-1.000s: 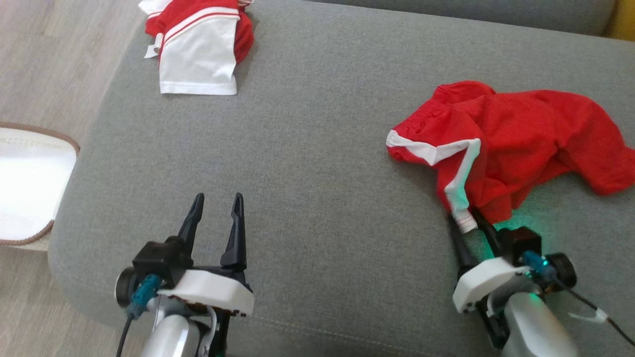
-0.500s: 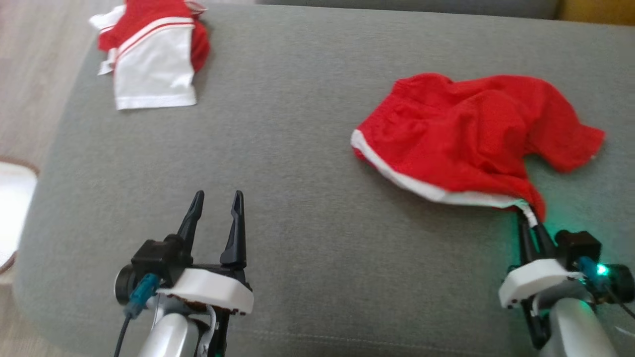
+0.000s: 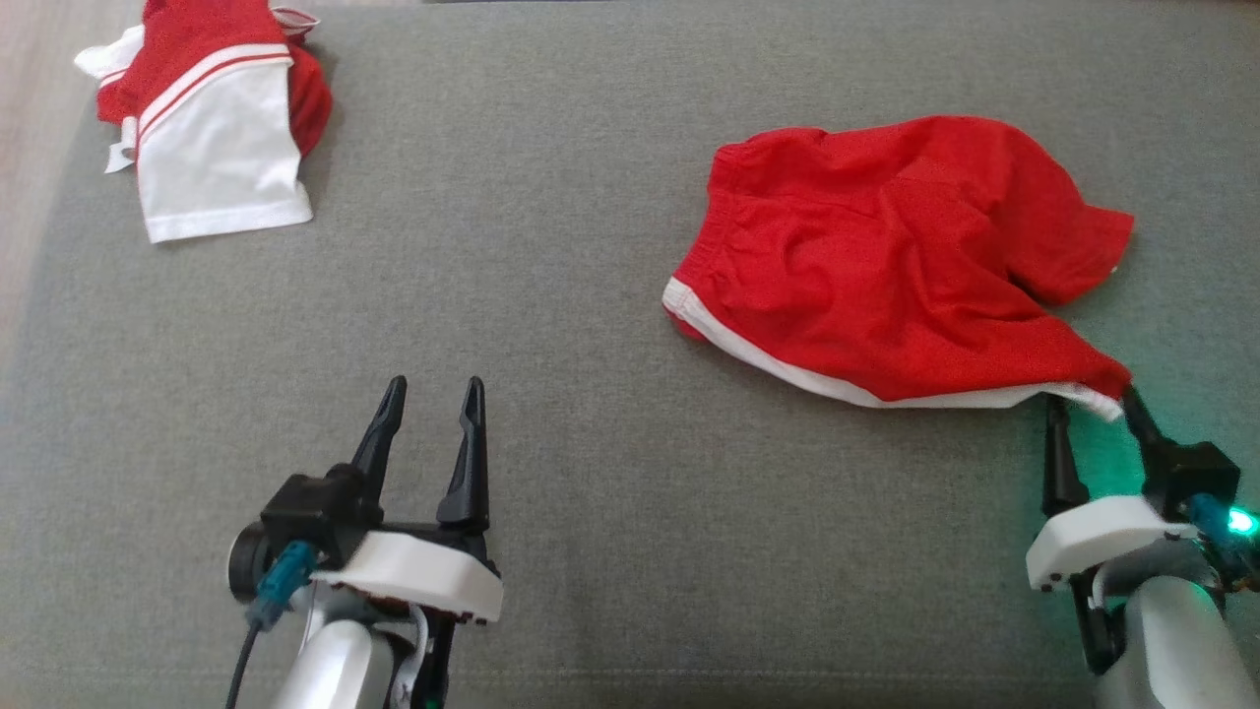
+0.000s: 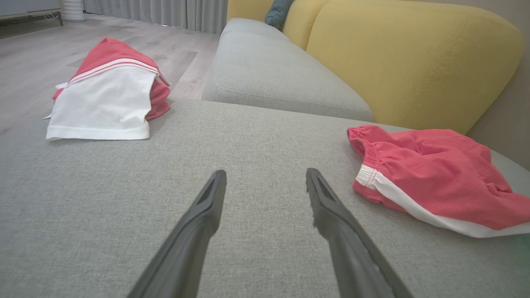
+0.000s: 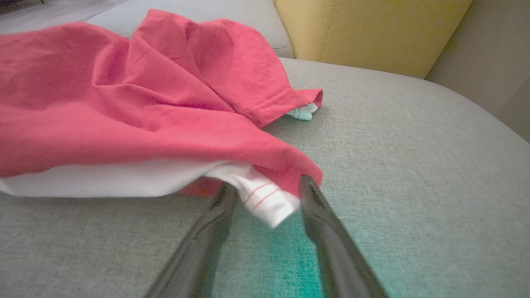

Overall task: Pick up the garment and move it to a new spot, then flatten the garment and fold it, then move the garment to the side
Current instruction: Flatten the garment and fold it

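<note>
The red shorts (image 3: 886, 266) with a white side stripe lie spread on the grey sofa seat (image 3: 551, 295), at the right in the head view. My right gripper (image 3: 1091, 409) stands open at their near right corner, and the white hem corner lies loose between its fingers (image 5: 308, 198). In the right wrist view the shorts (image 5: 124, 103) cover the left half. My left gripper (image 3: 433, 386) is open over bare cushion at the lower left, holding nothing. In the left wrist view the left gripper (image 4: 266, 174) points at the seat, with the shorts (image 4: 434, 174) off to its right.
A folded red and white garment (image 3: 212, 148) lies at the seat's far left corner, also in the left wrist view as the folded garment (image 4: 103, 99). Yellow back cushions (image 4: 414, 54) rise behind the seat. Wooden floor (image 3: 30, 98) shows past the left edge.
The right gripper dragged the shorts' corner outward, spreading them flatter, then opened its fingers off the hem. The head camera turned, shifting the whole picture. The left gripper moved a little sideways.
</note>
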